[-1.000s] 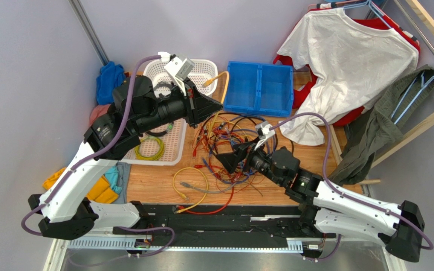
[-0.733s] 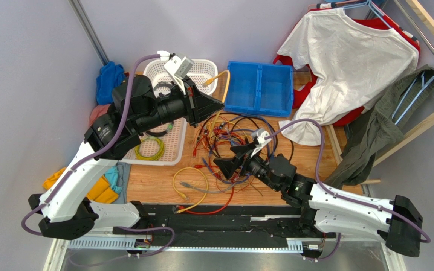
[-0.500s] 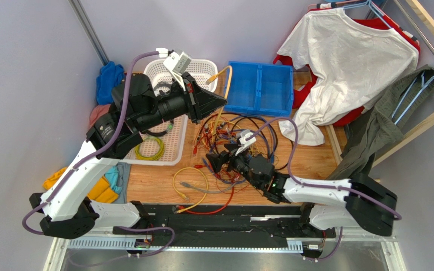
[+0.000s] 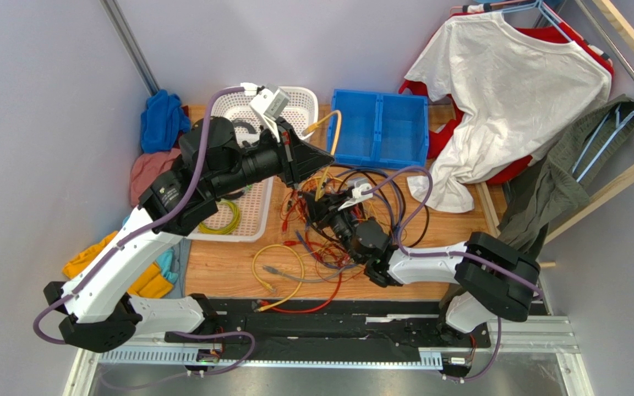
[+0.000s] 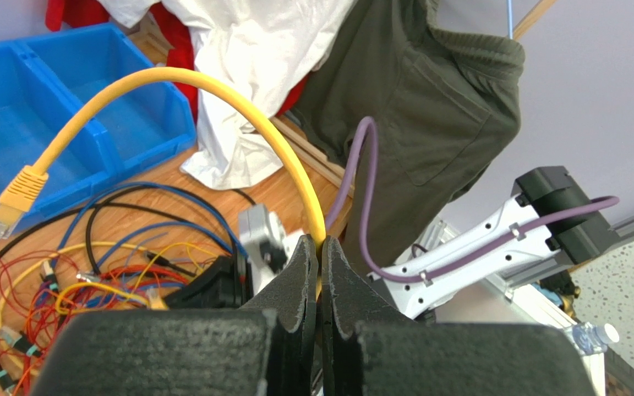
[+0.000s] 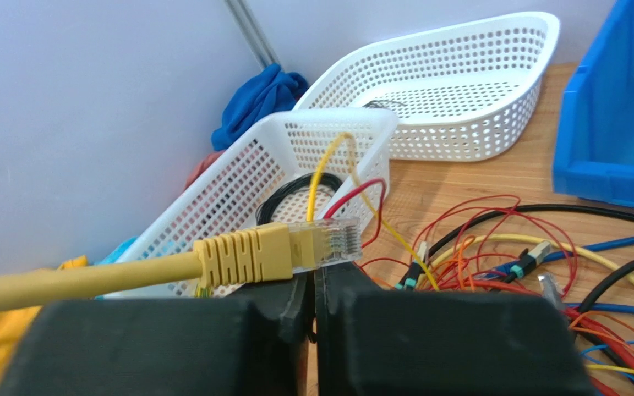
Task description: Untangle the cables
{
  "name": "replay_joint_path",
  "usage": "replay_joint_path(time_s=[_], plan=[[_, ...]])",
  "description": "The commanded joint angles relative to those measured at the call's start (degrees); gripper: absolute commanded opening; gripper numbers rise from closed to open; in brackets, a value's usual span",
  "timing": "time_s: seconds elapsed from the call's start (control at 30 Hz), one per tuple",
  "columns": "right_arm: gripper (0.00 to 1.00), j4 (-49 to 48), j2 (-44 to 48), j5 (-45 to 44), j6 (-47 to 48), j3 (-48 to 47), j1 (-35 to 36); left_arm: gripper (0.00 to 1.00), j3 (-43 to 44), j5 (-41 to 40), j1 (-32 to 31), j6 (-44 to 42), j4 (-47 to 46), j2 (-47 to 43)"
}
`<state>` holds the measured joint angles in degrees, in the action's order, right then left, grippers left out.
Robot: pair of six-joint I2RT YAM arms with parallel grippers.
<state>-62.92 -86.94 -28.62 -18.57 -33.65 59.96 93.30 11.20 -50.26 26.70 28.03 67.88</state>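
Left fingers [image 5: 300, 280] clamp yellow cable [image 5: 213, 87] arching upward, plug [image 5: 14, 198] drooping toward blue bin [image 5: 114, 107]; right fingers [image 6: 287, 297] together.

2 white baskets [image 4: 310, 97], 1 blue bin [image 4: 378, 161]

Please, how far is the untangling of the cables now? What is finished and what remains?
Done: almost nothing; the tangle of thin red, orange, yellow, black and blue wires is still knotted. In hand: the left end effector is shut on a thick yellow network cable, held up in the air; the right end effector is closed above that tangle, its catch unclear. Left: freeing nearly every wire.
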Motion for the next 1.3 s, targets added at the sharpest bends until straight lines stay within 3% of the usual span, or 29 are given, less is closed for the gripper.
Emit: replay_joint_path(time_s=[0.0, 0.1, 0.2, 0.23, 0.33, 0.63, 0.97, 1.27], plan=[[0.00, -2.8, 3.3, -2.8, -4.5, -0.2, -3.0, 0.00, -1.0, -2.2, -0.1, -0.3, -1.8, -3.6], [0.00, 3.0, 10.3, -3.5, -4.1, 2.7, -3.3, 0.00, -1.5, -9.5, -0.1, -1.4, 2.5, -5.6], [0.00, 18.4, 19.7, -6.4, -5.0, 3.0, -3.3, 0.00, -2.5, -22.1, -0.1, -1.5, 8.3, -7.1], [0.00, 27.7, 21.8, -7.1, -5.4, 2.5, -3.3, 0.00, -2.8, -27.9, -0.1, -1.5, 9.4, -7.5], [0.00, 38.8, 27.8, -10.9, -7.4, 2.9, -3.3, 0.00, -2.5, -32.2, 0.1, -2.8, 9.1, -9.1], [0.00, 49.1, 36.5, -13.2, -14.3, 10.4, -3.3, 0.00, 15.8, -28.7, 0.0, -6.5, 9.7, -3.5], [0.00, 53.9, 34.1, -12.2, -21.4, 14.6, -3.3, 0.00, 38.4, -27.6, 0.0, -10.9, 13.5, 6.7], [0.00, 56.2, 34.2, -9.9, -25.9, 18.4, -3.3, 0.00, 41.1, -26.1, 0.0, -11.6, 11.7, 8.8]])
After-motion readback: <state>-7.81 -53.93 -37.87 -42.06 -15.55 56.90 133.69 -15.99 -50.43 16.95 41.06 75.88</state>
